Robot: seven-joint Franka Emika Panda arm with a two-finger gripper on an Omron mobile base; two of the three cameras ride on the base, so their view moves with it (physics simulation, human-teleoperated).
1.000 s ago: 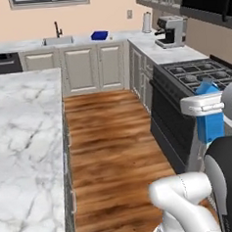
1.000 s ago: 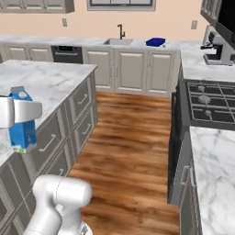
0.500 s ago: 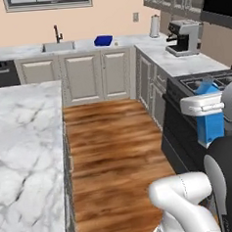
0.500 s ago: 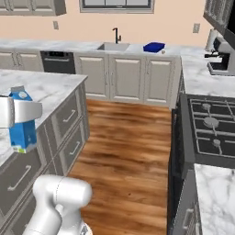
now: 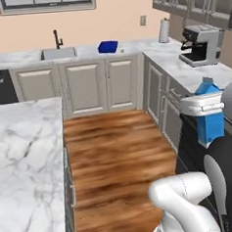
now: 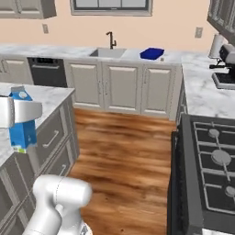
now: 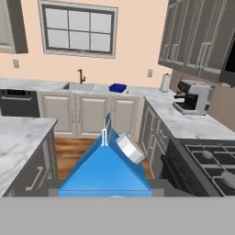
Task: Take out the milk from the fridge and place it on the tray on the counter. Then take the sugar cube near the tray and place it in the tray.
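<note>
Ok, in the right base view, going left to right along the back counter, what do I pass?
Dishwasher under the counter, then sink with its dark faucet, then the tray, then the paper towel roll, then the coffee machine on the right-hand run.

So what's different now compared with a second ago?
The base has driven on, so the whole view shifted: the far counter with the blue tray now looks nearer and more central. The gripper still holds the milk upright. Nothing was let go, and the tray sits beside the sink as before.
</note>
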